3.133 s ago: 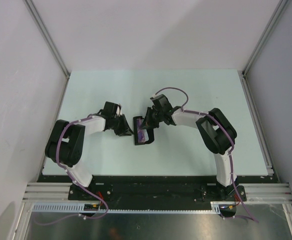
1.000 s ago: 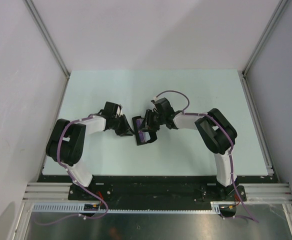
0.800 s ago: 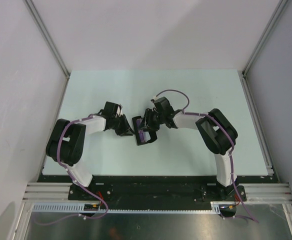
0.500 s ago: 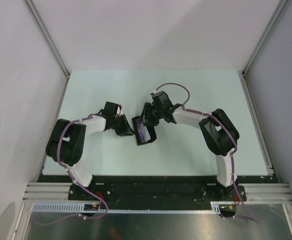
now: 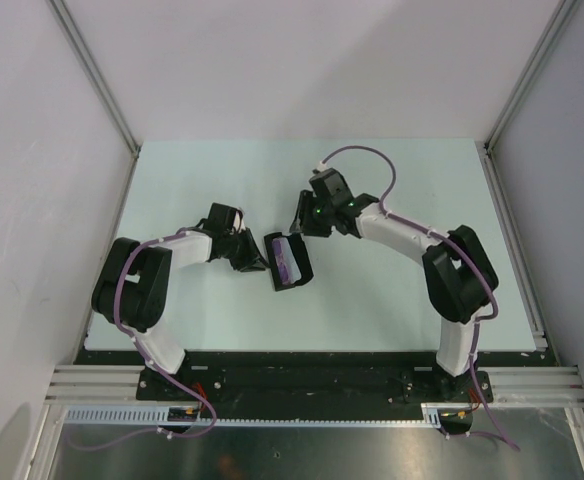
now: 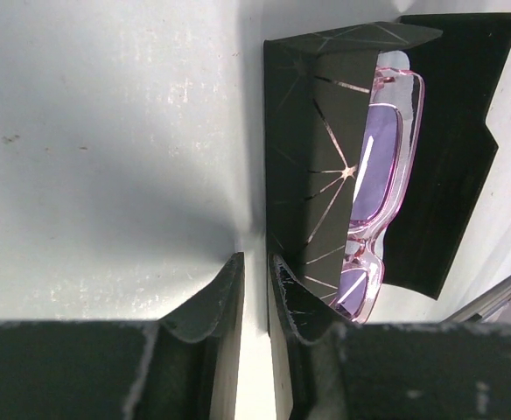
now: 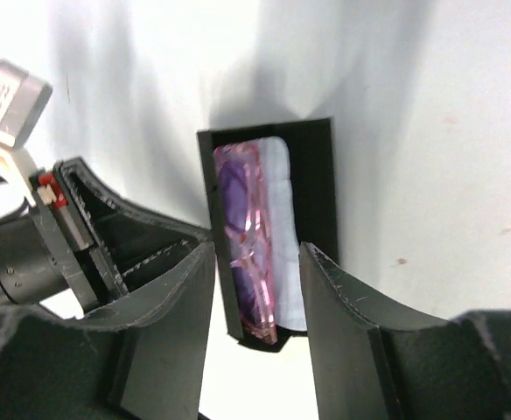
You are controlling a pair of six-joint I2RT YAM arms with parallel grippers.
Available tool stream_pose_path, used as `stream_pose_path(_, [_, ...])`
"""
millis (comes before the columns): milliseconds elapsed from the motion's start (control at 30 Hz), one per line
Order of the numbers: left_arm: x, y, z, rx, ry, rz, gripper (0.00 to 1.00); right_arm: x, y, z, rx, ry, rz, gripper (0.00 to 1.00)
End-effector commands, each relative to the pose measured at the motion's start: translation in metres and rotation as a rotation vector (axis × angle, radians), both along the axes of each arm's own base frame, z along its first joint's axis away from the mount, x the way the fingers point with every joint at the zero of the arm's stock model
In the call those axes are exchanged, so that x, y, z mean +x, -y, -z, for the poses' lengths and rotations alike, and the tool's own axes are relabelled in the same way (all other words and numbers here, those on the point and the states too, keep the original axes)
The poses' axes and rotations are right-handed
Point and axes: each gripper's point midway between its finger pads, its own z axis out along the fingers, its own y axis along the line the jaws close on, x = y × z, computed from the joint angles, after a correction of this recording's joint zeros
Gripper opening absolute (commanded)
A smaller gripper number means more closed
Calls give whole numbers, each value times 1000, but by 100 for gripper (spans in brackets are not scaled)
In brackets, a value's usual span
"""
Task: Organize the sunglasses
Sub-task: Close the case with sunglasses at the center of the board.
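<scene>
Nearly packed: the sunglasses lie in the open case

Look at the sunglasses (image 5: 289, 262) first. They lie folded inside the open black case (image 6: 312, 175), on top of a pale cloth (image 7: 277, 192). The case sits in the middle of the counter (image 5: 372, 300). The long side of the sunglasses runs from far to near, tipped a little, the same way as the case.

Your left claw (image 5: 255, 258) is the nearer one. It is right at the left edge of the case, touching it. Its fingers are almost together. I think they pinch a thin flap of the case, but the view is poor there, so I may be wrong.

Your right claw (image 5: 307, 222) is open and holds nothing. It hangs just past the far right corner of the case, near it but not touching. From its own camera, the sunglasses show in the gap between its two fingers, with their long side running along the fingers.

My guess is that shutting the case is what is left. So the flap must fold over the sunglasses across their short side, without bumping them.
</scene>
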Motion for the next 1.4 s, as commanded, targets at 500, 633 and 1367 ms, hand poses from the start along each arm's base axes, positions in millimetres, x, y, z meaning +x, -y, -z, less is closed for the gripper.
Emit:
stream_pose_path(500, [12,8,-6,-17,34,19,23,1,34,63,-52,-158,26,48])
stream_pose_path(633, [12,9,-7,-23,36,24,24,-6,20,62,-19,-161,-22,47])
stream_pose_path(1367, [12,14,-12,-47,47,47,24,-29,-19,53,47,-147,-131,48])
